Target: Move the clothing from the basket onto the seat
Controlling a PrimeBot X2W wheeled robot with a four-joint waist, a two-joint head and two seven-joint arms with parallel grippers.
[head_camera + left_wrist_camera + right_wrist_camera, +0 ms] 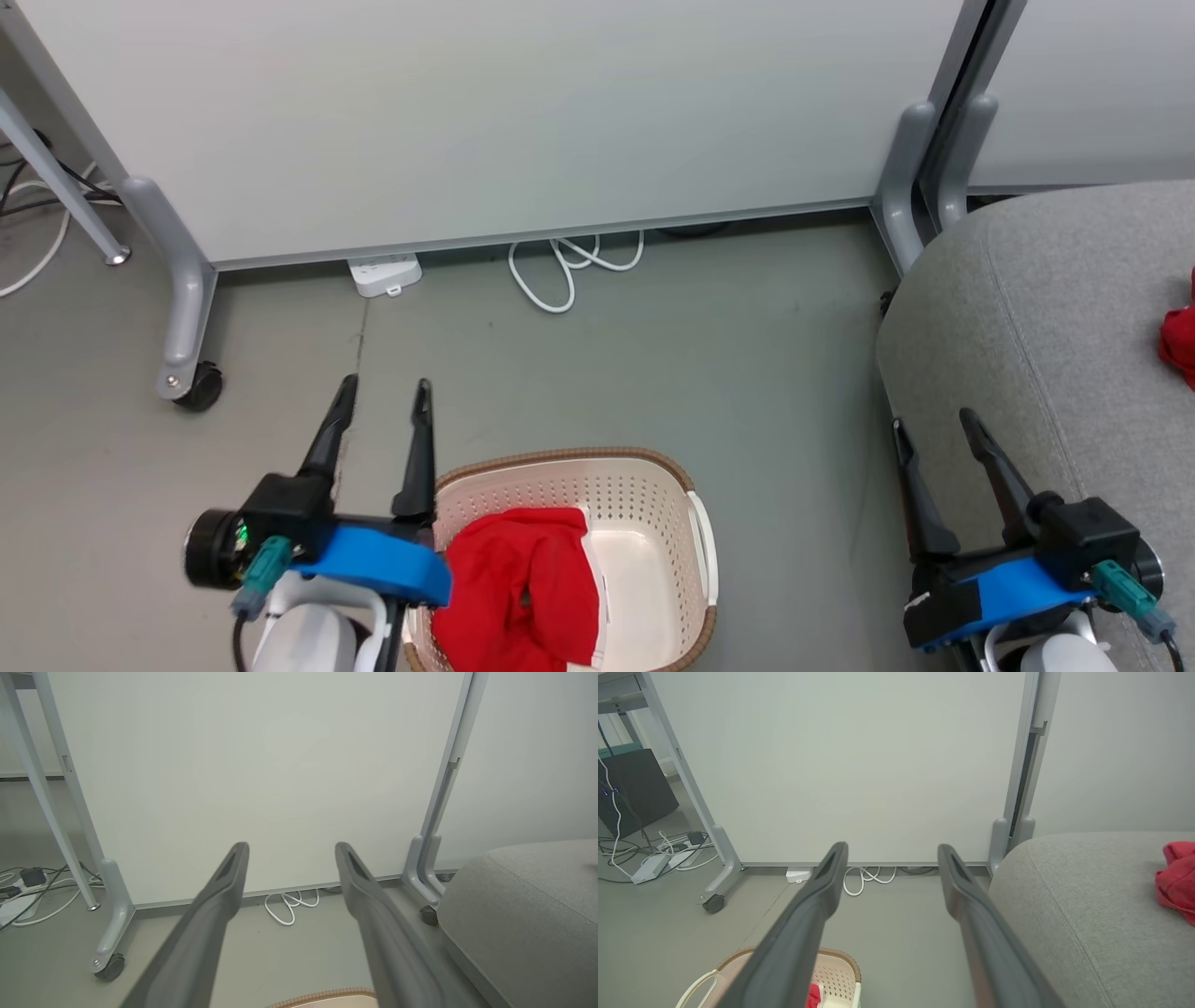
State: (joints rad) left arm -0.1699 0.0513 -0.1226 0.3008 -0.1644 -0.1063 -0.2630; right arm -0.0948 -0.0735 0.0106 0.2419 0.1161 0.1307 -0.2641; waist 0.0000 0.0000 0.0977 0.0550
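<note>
- Left gripper (pixel 387 381): fingers spread wide, empty, just left of the basket (pixel 560 455).
- Red garment (pixel 523 588) heaped inside basket, left half.
- Right gripper (pixel 932 419): spread wide, empty, at the seat (pixel 1027 308) edge.
- Red cloth (pixel 1178 341) on seat, far right; cropped, probably the other garment.
- Step: second pick. Next: lower a gripper into basket, pinch fabric.

We are holding our left gripper (pixel 292 848) wide apart and empty, aiming at the far white partition panel (pixel 261 765). A coiled white cable (pixel 285 905) is lying at its foot. The grey seat (pixel 528 914) is sitting right, and the basket (pixel 327 996) rim is showing nearest.
</note>
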